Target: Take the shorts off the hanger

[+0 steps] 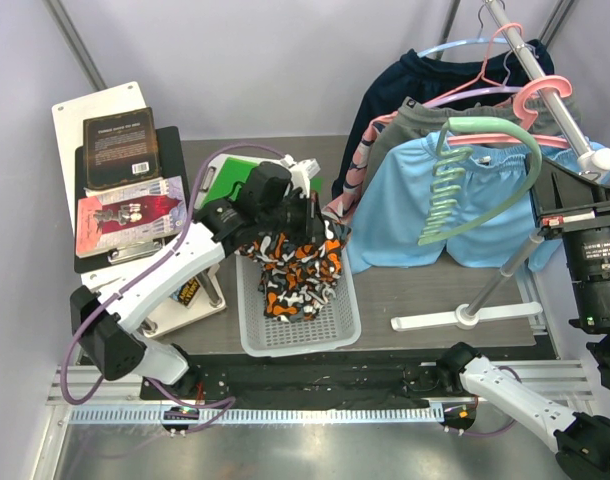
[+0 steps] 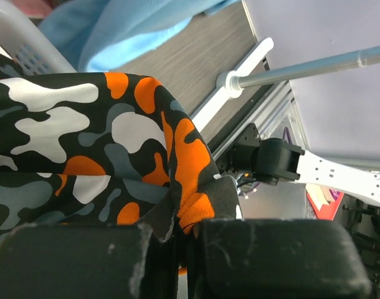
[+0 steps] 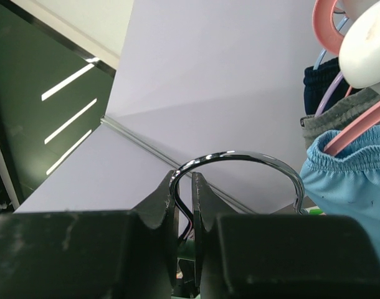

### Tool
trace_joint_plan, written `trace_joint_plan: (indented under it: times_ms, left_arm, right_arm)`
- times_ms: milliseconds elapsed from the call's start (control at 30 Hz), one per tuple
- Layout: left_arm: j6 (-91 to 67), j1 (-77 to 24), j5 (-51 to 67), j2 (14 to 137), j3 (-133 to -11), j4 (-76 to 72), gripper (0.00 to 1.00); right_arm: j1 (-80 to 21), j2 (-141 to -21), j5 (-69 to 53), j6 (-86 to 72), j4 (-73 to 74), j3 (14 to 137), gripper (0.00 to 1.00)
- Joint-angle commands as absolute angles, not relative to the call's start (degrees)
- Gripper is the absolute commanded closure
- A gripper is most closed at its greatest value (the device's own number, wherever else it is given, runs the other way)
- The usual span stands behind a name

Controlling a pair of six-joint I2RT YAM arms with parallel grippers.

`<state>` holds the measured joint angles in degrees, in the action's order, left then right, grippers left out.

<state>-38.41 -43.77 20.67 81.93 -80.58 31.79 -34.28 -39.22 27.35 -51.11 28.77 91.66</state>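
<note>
Camouflage shorts [image 2: 84,143] | left pincer [image 2: 179,246] pinching them | right pincer [image 3: 184,194] clamps wire hook [image 3: 240,154], partly hidden

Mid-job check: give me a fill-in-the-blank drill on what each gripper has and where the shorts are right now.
1. The left gripper is shut on the ___ print shorts.
2. The basket under them is ___.
3. The light blue shorts hang on a ___ hanger.
4. The right gripper is ___ on a chrome hook.
Missing words: camouflage; white; pink; shut.
</note>
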Motion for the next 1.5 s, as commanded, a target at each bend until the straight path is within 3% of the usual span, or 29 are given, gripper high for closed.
trace_joint_plan:
  times_ms: [0, 167, 367, 667, 933, 1100, 1333, 1467]
  left_arm:
    - [-38.5, -46.0, 20.1, 80.4, -82.0, 31.8, 1.0]
    - [-32.6, -56.5, 7.2, 77.7, -85.6, 38.4, 1.0]
    - [-38.8, -66.7, -3.2, 69.3, -77.2, 39.6, 1.0]
    - [-44.6, -67.7, -5.1, 66.4, -72.8, 39.5, 1.0]
    - [-44.7, -48.3, 9.1, 73.1, -70.8, 27.6, 1.0]
    - [-50.7, -42.0, 17.3, 82.2, -71.7, 20.5, 1.0]
    - [-54.0, -39.3, 7.3, 81.2, -62.4, 25.7, 1.0]
    - [-53.5, -38.3, 13.0, 83.8, -53.5, 20.6, 1.0]
  right_arm:
    - [-34.2, -40.5, 27.3, -50.8, 25.8, 92.9, 0.99]
    - [-34.2, -43.1, 23.8, -48.3, 26.8, 98.1, 0.99]
    - [-34.3, -42.4, 23.7, -48.0, 29.9, 97.0, 0.99]
    - [-34.3, -40.7, 22.9, -47.3, 30.0, 94.2, 0.99]
    - [-34.3, -39.6, 23.2, -47.7, 30.6, 94.8, 0.99]
    - [-34.2, -39.7, 23.6, -47.4, 31.1, 95.6, 0.99]
    - [-34.3, -39.7, 23.8, -47.5, 31.3, 95.0, 0.99]
    - [-34.2, -39.5, 24.0, -47.8, 31.3, 94.2, 0.99]
